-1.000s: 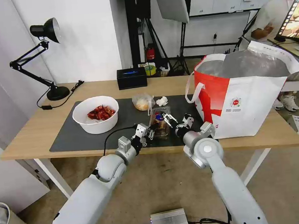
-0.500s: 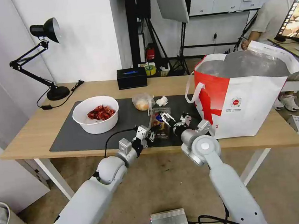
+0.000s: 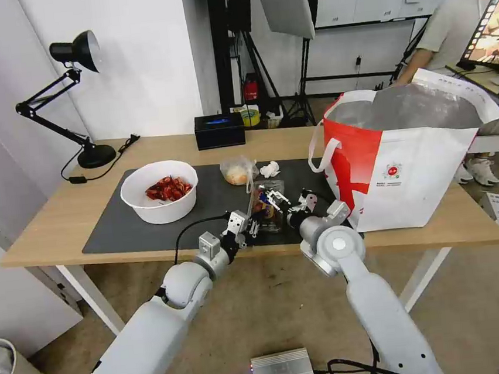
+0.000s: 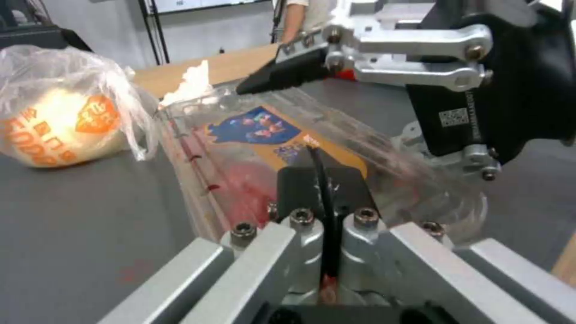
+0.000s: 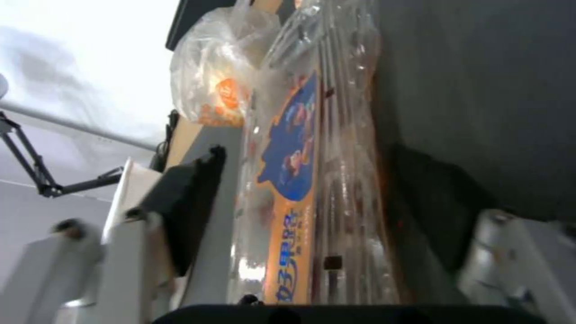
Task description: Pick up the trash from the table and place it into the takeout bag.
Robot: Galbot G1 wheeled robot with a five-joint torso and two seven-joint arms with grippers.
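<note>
Left tool (image 3: 252,225): at the near edge of the dark mat, fingers closed together on nothing, tips over the left side of the clamshell tray (image 3: 266,203); in the left wrist view the dark pads (image 4: 321,189) are shut on each other in front of the tray's label.
Right tool (image 3: 283,201): just beside the tray, spread wide; in the right wrist view one finger (image 5: 192,202) stands on each long side of the tray (image 5: 306,180) with clearance, not yet gripping.
Risk: thin clear plastic may flex or pop open under squeeze, spilling red scraps; probable cause is uneven pull between the two tools.
Risk: tray may slip as the right tool closes on it.
Bun bag (image 3: 237,170): just beyond the tray, on the mat.
Tissue (image 3: 269,169): beside the bun bag.
Bowl (image 3: 160,191): left, well apart.
Takeout bag (image 3: 411,159): upright on the tabletop (image 3: 59,223), right of the tray, mouth open.
</note>
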